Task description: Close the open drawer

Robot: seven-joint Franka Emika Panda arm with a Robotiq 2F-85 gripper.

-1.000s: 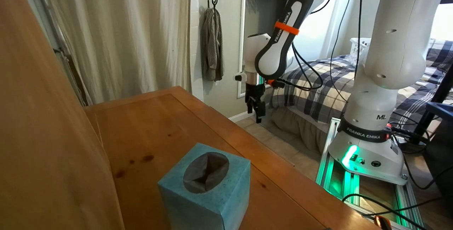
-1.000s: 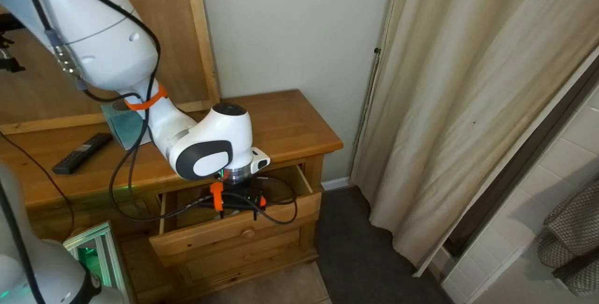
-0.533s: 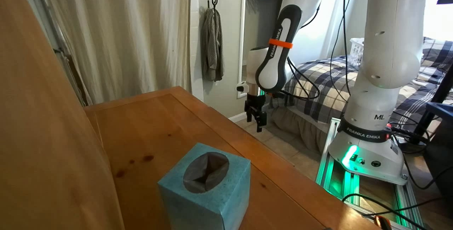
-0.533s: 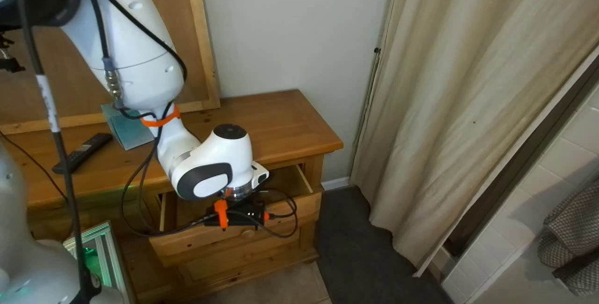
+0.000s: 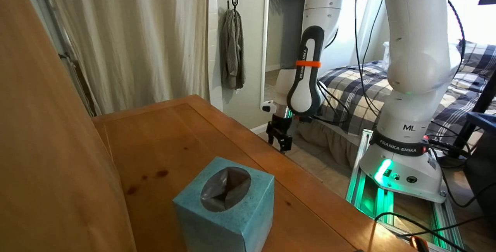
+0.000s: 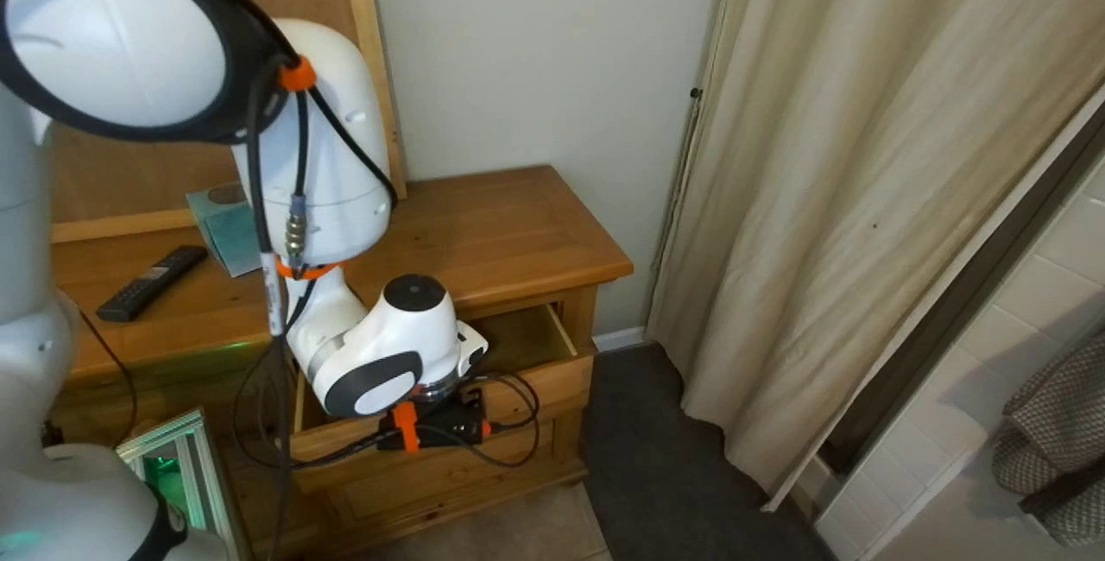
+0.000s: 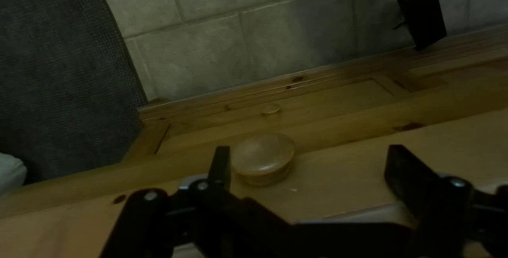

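Note:
The open drawer point(image 6: 565, 380) is pulled out of the wooden dresser in an exterior view; its right side and part of its inside show. Its front point(image 7: 345, 170) fills the lower wrist view, with a round wooden knob point(image 7: 262, 156). My gripper point(image 7: 309, 156) is open and empty, its fingers wide apart. The knob appears between the fingers, close to the left one; whether they touch cannot be told. The gripper point(image 5: 278, 145) points down beyond the dresser's edge in an exterior view. In the view with the drawer, the arm and gripper hide the knob and fingertips.
The dresser top point(image 6: 518, 224) overhangs the drawer. A blue tissue box point(image 5: 224, 205) and a black remote point(image 6: 153, 283) lie on it. Cables point(image 6: 531, 423) loop from the wrist. A lower knob point(image 7: 271, 109) shows below. A curtain point(image 6: 829, 198) hangs beside the dresser.
My gripper has moved almost straight down to the drawer front. The forearm has swung along with it. The drawer has not visibly moved.

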